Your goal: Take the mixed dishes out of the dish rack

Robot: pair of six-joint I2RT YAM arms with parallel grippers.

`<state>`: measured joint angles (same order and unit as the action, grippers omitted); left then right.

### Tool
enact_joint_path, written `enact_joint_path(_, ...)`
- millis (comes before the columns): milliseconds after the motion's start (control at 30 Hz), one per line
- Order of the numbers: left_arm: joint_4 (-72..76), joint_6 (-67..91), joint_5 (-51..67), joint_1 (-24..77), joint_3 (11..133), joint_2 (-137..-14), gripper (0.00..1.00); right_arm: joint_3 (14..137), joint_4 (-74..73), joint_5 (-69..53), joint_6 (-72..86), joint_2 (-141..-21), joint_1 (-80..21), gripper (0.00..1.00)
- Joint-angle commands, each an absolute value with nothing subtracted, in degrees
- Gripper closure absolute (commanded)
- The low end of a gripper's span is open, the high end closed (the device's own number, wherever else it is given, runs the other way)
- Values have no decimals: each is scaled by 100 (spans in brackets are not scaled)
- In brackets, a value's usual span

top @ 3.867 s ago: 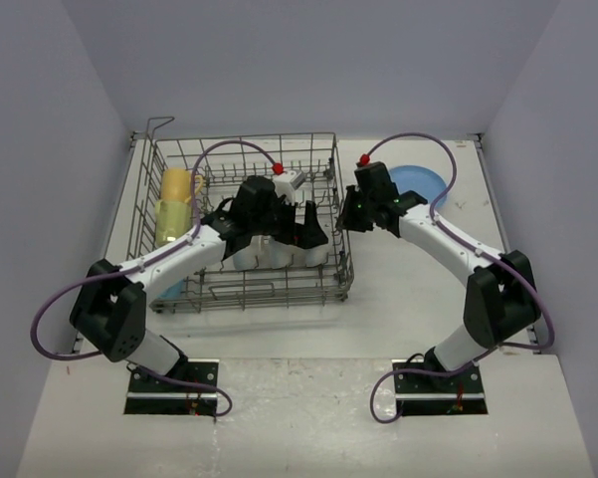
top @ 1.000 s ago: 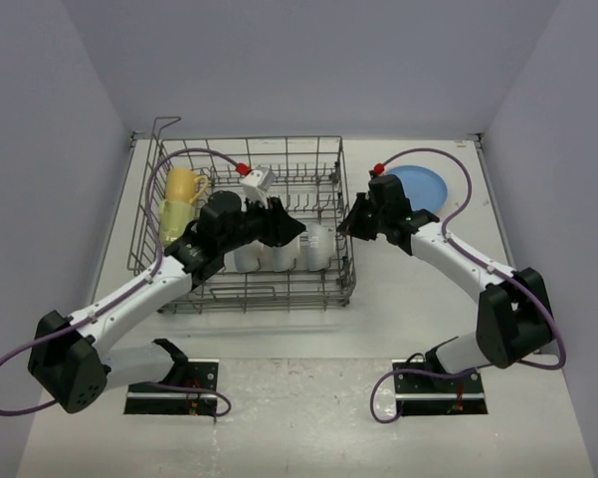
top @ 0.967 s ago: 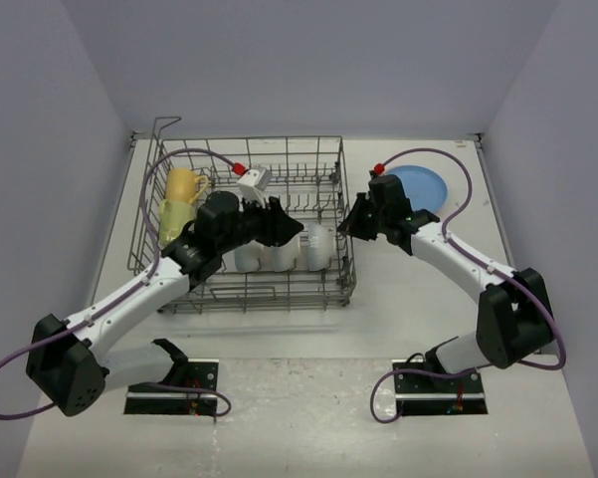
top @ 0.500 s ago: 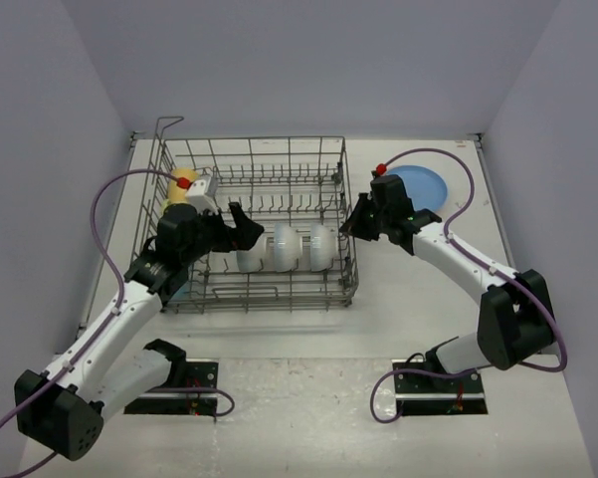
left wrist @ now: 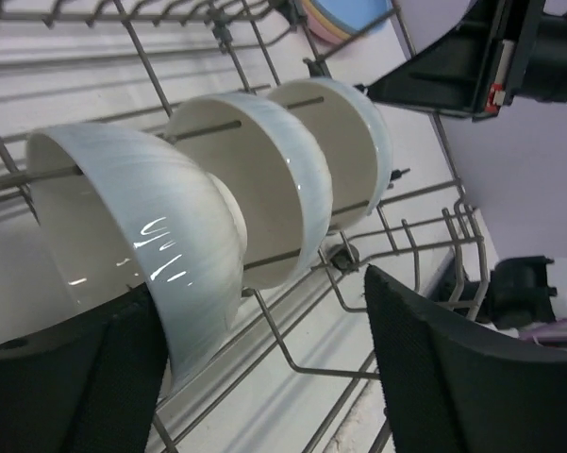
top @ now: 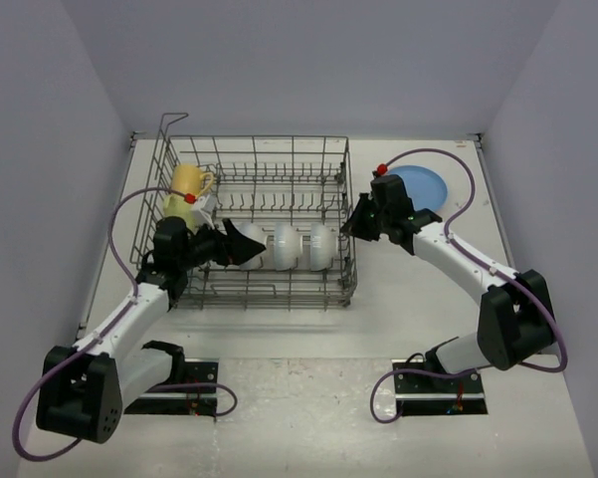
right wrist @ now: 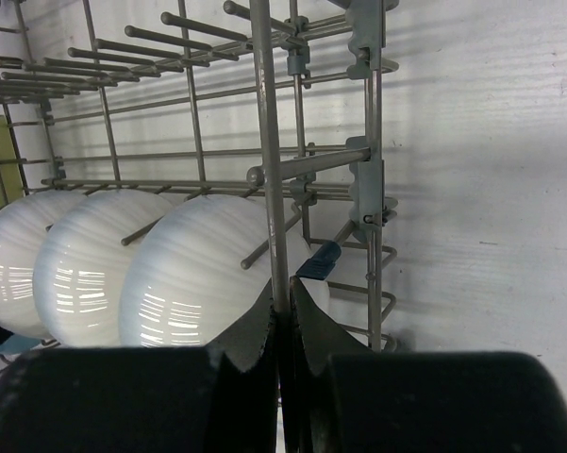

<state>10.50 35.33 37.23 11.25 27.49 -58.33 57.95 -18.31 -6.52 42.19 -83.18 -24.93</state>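
Note:
The grey wire dish rack [top: 259,140] stands at the table's middle left. Three white bowls [top: 284,247] stand on edge in its front row. A yellow mug [top: 186,182] sits at its far left end. My left gripper [top: 241,245] is open inside the rack at the leftmost bowl [left wrist: 132,212]. That bowl's rim lies against the left finger [left wrist: 71,382], and the other finger [left wrist: 453,368] stands well apart. My right gripper [top: 354,221] is shut on an upright wire [right wrist: 267,142] of the rack's right side, beside the rightmost bowl [right wrist: 198,274].
A blue plate [top: 418,186] lies on the table right of the rack, behind my right arm. Pastel plate edges [left wrist: 344,11] show past the rack in the left wrist view. Grey walls close in the table on both sides and behind.
My left arm has drawn back from the rack's middle to the left end of the bowl row, its gripper open. My right gripper has stayed shut on the rack's right side.

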Motion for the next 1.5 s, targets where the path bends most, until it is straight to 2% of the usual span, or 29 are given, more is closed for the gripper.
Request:
enact_joint_path(0, 1951, 3727, 4781, 993, 2549, -6283, 26, 5818, -2479, 176, 4263, -8420, -2241, 95)
enact_joint_path(133, 2065, 3761, 4772, 967, 2610, -6609, 46, 5827, -2487, 176, 4280, -8420, -2241, 96)
enact_joint_path(167, 2100, 3788, 4816, 958, 2619, -6627, 55, 5827, -2496, 176, 4298, -8411, -2241, 96)
enact_joint_path(233, 2232, 3832, 4860, 923, 2628, -6636, 65, 5818, -2496, 184, 4307, -8394, -2241, 96)
enact_joint_path(267, 2285, 3876, 4886, 914, 2619, -6627, 75, 5810, -2496, 202, 4324, -8394, -2233, 96)
enact_joint_path(333, 2408, 3929, 4922, 896, 2619, -6575, 86, 5783, -2496, 211, 4333, -8385, -2241, 96)
enact_joint_path(367, 2417, 3972, 4939, 862, 2628, -6548, 99, 5775, -2496, 211, 4342, -8376, -2233, 96)
enact_joint_path(700, 3348, 4552, 5308, 738, 2513, -5960, 100, 5730, -2487, 264, 4377, -8341, -2232, 96)
enact_joint_path(967, 2769, 4220, 5247, 703, 3058, -5476, 100, 5730, -2496, 272, 4395, -8323, -2232, 96)
enact_joint_path(1267, 2646, 4219, 5133, 694, 2892, -5660, 100, 5704, -2505, 255, 4377, -8323, -2197, 97)
enact_joint_path(1467, 3380, 4543, 5115, 694, 2822, -5415, 100, 5730, -2505, 211, 4377, -8358, -2171, 100)
